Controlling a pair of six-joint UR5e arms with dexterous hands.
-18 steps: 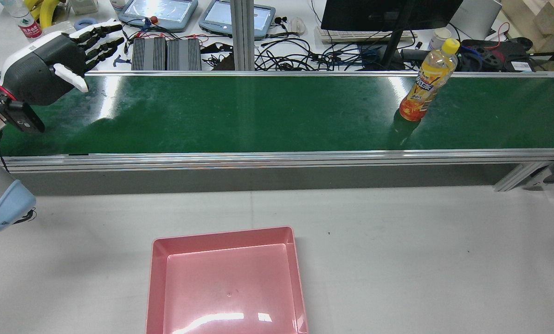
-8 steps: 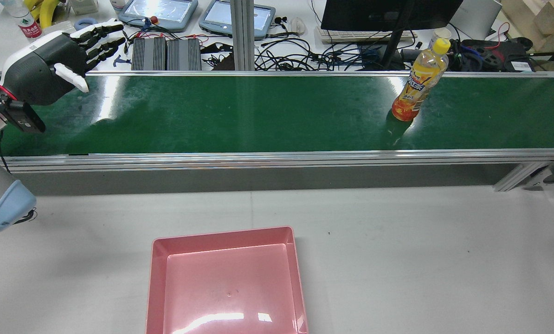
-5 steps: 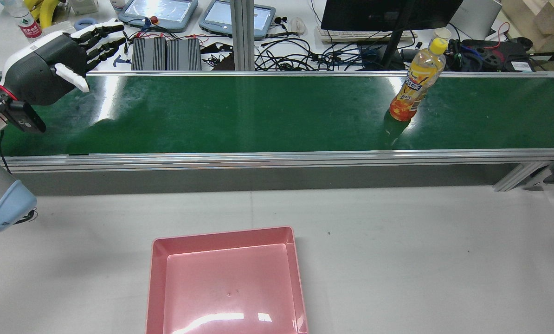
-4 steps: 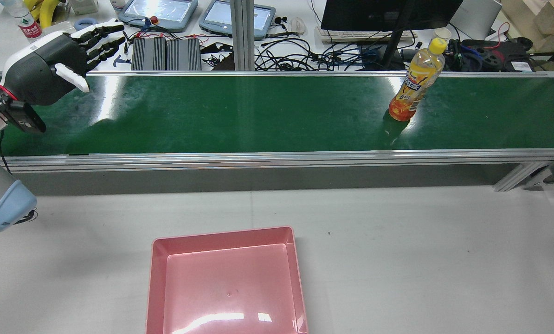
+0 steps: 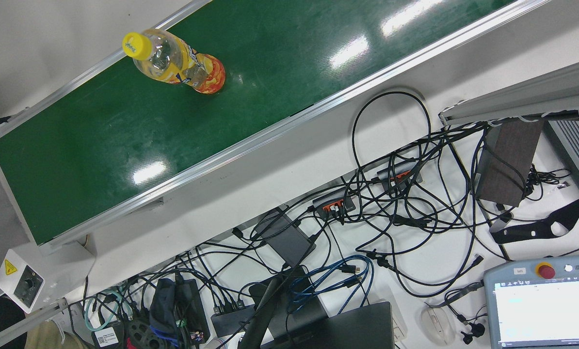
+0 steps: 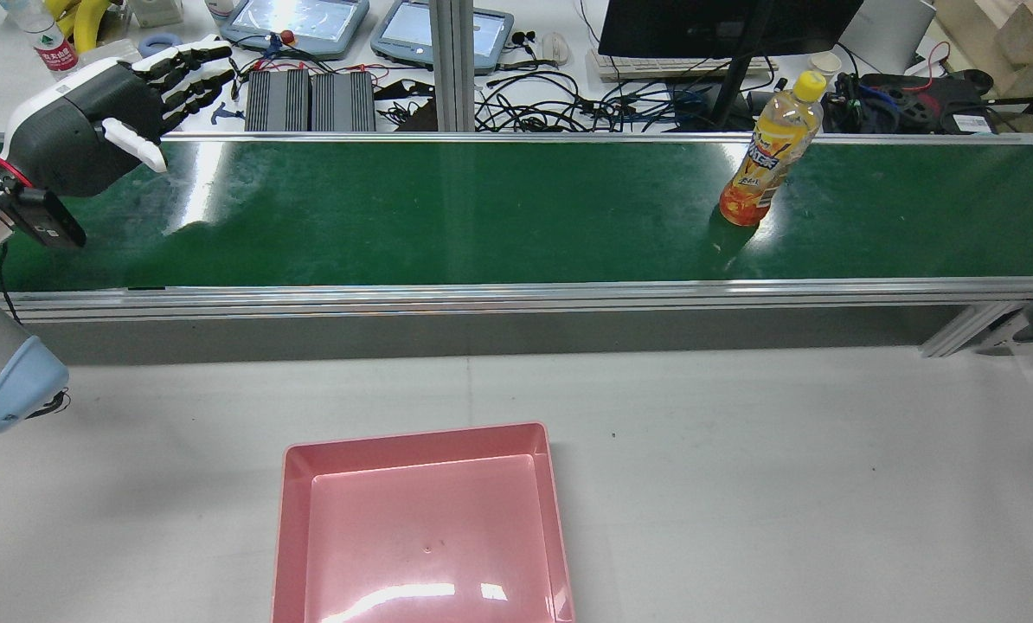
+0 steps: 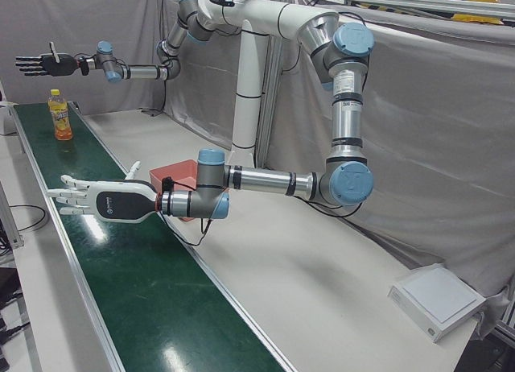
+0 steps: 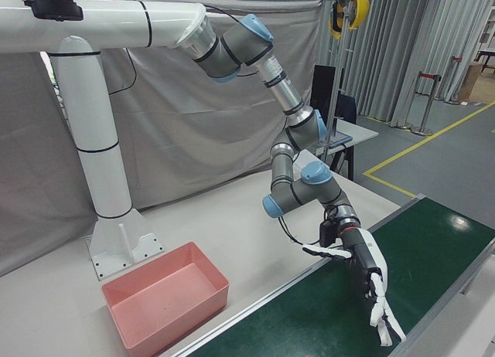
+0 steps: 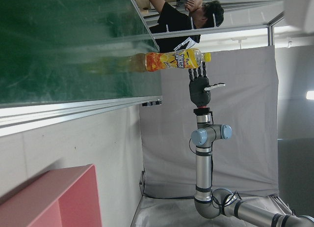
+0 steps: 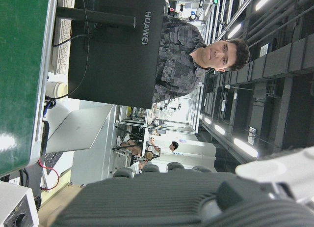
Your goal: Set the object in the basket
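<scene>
Bottle (image 6: 760,157) of orange drink, yellow cap, upright on green conveyor belt (image 6: 482,212), at 2 o'clock in rear view. Left hand (image 6: 93,117) at 10 o'clock over belt end, fingers spread, holding nothing. Right hand (image 7: 44,64) raised beyond bottle, fingers spread, empty. Pink basket (image 6: 421,528) at 6 o'clock on white table (image 6: 785,484), well apart from bottle.

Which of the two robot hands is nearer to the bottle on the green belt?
The right hand: in the left-front view it hovers open well beyond the bottle at the far end of the belt. The left hand waits open far down the belt.
</scene>
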